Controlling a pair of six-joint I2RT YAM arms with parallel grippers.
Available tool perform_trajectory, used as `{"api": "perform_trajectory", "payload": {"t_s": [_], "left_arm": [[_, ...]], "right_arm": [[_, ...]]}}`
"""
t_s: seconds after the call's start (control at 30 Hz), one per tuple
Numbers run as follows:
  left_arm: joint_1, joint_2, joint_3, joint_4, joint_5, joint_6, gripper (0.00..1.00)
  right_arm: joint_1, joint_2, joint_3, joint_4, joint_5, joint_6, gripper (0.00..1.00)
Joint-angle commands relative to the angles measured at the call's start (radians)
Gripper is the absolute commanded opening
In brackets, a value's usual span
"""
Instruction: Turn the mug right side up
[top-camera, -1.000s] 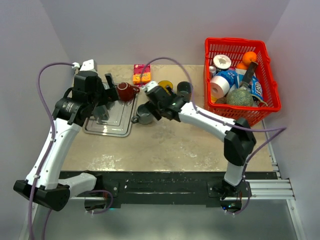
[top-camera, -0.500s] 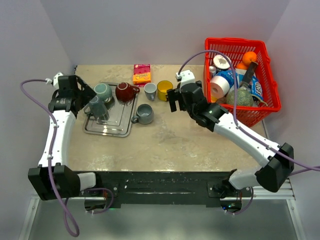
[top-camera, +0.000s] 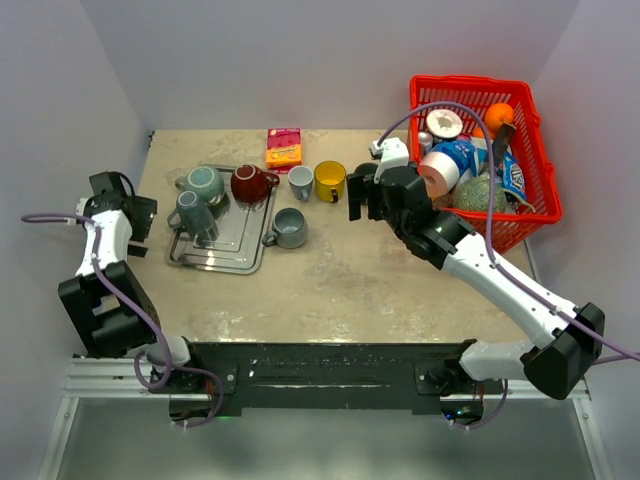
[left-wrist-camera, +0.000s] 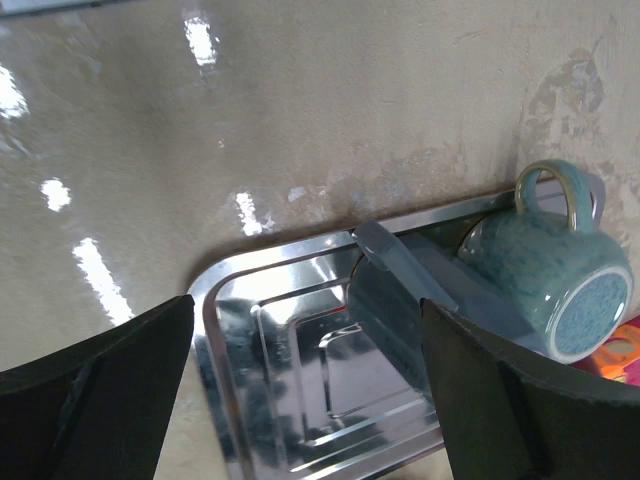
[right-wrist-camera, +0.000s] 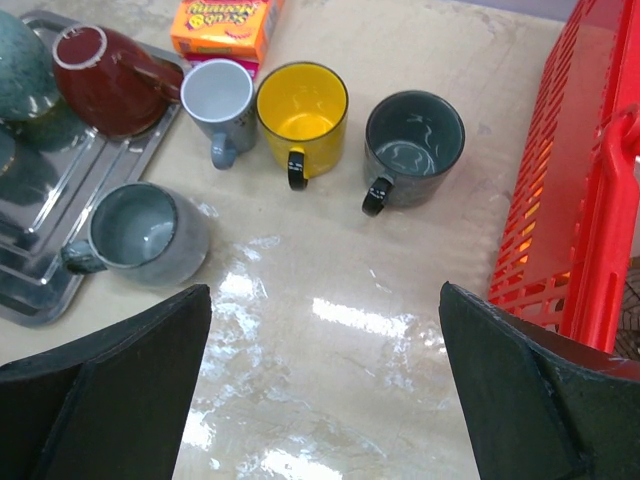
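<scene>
Your grey-blue ceramic mug (right-wrist-camera: 140, 235) stands mouth up on the table, just beside the right rim of the shallow steel tray (left-wrist-camera: 300, 370), handle turned toward that rim. Its inside is bare and glossy and nothing holds it.

Your right gripper (right-wrist-camera: 325, 295) hangs above the middle of the table with its fingers spread wide and nothing between them. Your left gripper (left-wrist-camera: 305, 310) is off at the left edge, looking across at the tray's corner, equally wide and unloaded.

In the tray a dark red glazed mug (right-wrist-camera: 105, 80) stands upside down, and a teal speckled mug (left-wrist-camera: 545, 275) leans with its base toward the left wrist camera. Behind your mug three more stand upright in a row: a small grey mug with a white inside (right-wrist-camera: 222, 100), a yellow mug (right-wrist-camera: 302, 110) and a dark grey mug (right-wrist-camera: 413, 140), with an orange carton (right-wrist-camera: 220, 25) at the back.

The beige, mottled stone-look tabletop (top-camera: 350, 290) shines under the lights. A red plastic basket (top-camera: 470, 82) full of groceries sits at the far right, and pale lilac walls (top-camera: 300, 60) close in the table
</scene>
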Motion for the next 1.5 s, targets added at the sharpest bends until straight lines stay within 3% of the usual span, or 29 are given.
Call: {"api": "perform_trajectory", "payload": {"t_s": [0.0,0.1,0.4,0.77,1.07,1.23,1.47], "left_arm": [[0.01,0.039,-0.032,0.096,0.061,-0.25,0.96],[0.011,0.074,-0.048,0.151,0.082,-0.342,0.95],[0.007,0.231,0.035,0.166,0.17,-0.43,0.94],[-0.011,0.285,0.056,0.229,0.207,-0.486,0.82],[-0.051,0.308,0.075,0.242,0.216,-0.508,0.61],[-0.066,0.303,0.093,0.223,0.192,-0.513,0.41],[-0.075,0.303,0.112,0.203,0.165,-0.505,0.35]], "right_arm": [[0.001,0.0,0.037,-0.025,0.048,0.02,0.99],[0.001,-0.015,0.027,-0.024,0.049,0.03,0.99],[0.001,-0.057,-0.013,-0.013,0.057,0.032,0.99],[0.001,-0.049,-0.016,-0.001,0.035,0.02,0.99],[0.001,-0.038,-0.018,-0.002,0.029,0.012,0.99],[0.001,-0.041,-0.027,-0.002,0.037,0.012,0.99],[-0.001,-0.044,-0.038,-0.002,0.043,0.011,0.99]]}}
